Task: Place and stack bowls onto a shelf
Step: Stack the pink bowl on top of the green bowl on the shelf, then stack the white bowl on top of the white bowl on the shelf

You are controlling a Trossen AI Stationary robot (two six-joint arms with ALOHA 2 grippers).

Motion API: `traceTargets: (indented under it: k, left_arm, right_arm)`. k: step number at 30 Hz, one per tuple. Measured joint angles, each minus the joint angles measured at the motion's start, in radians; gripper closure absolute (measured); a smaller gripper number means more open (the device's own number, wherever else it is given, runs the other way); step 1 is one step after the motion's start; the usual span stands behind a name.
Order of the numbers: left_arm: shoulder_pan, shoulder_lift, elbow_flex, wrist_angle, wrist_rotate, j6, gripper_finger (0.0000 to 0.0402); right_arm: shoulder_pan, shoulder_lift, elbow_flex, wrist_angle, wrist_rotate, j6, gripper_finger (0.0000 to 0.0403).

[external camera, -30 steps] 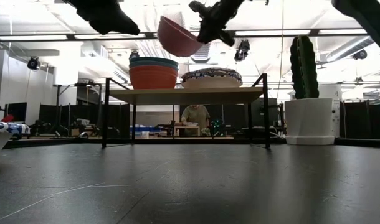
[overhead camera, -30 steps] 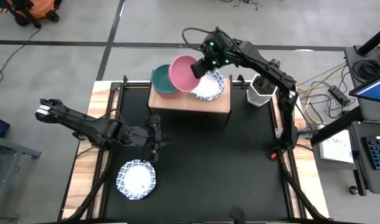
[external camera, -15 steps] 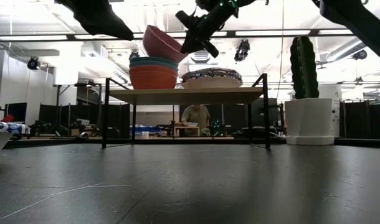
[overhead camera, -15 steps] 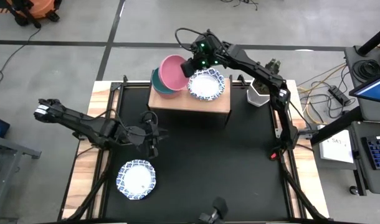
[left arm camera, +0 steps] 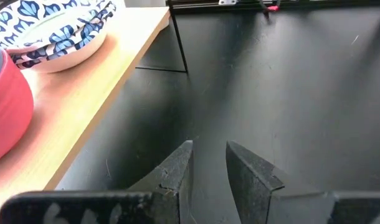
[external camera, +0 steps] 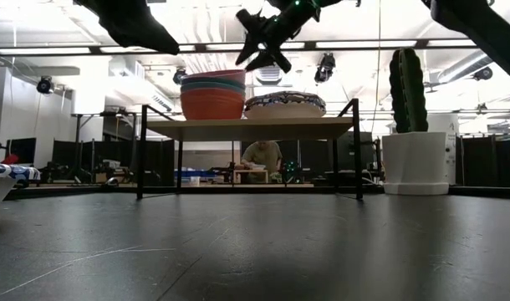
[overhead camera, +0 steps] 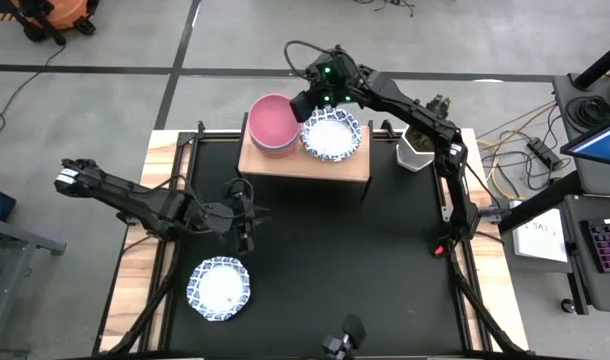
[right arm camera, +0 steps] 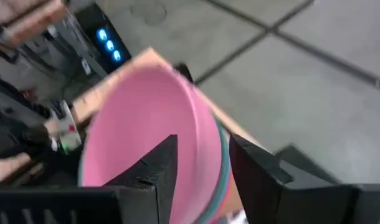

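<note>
A pink bowl (overhead camera: 273, 123) sits level on top of a stack of bowls (external camera: 211, 96) at the left end of the shelf (overhead camera: 303, 165). A white, blue-patterned bowl (overhead camera: 332, 135) rests beside the stack on the shelf's right half. My right gripper (external camera: 253, 40) hovers open just above the pink bowl's right rim; in the right wrist view its fingers (right arm camera: 159, 168) stand apart over the bowl (right arm camera: 140, 118). My left gripper (overhead camera: 247, 228) waits above the table's left middle, its fingers (left arm camera: 177, 168) slightly apart with nothing between them. Another patterned bowl (overhead camera: 219, 287) rests on the table near the front left.
A white pot with a cactus (overhead camera: 417, 148) stands at the table's far right, beside the shelf. In the low view a person (external camera: 263, 159) shows in the room beyond the table. The black tabletop (overhead camera: 365, 270) lies bare in its middle and right.
My right gripper has carried the tilted pink bowl toward the table's left, over the stack, and down. It has opened and let go. The bowl, lifted and tipped a second ago, now sits level on the stack.
</note>
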Motion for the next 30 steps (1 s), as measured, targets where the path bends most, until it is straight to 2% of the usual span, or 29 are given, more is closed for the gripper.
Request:
traceTargets:
  k: [3,8,18,25,30]
  left_arm:
    - [0.000,0.000,0.000,0.000,0.000,0.001,0.0324]
    - [0.000,0.001,0.000,0.000,0.000,0.004,0.0324]
    - [0.000,0.001,0.000,-0.006,0.000,0.004,0.0324]
    - [0.000,0.001,0.000,-0.006,0.000,0.004,0.0324]
    - [0.000,0.001,0.000,-0.002,0.000,0.004,0.0324]
  right_arm:
    - [0.000,-0.008,0.001,0.064,0.017,-0.004,0.0270]
    - [0.006,0.000,-0.032,0.160,0.027,-0.024,0.0299]
    - [0.013,0.000,-0.192,0.250,0.028,-0.050,0.0353]
    - [0.013,-0.024,-0.191,0.276,0.025,-0.064,0.0358]
    - [0.020,-0.086,-0.192,0.255,0.018,-0.108,0.0360]
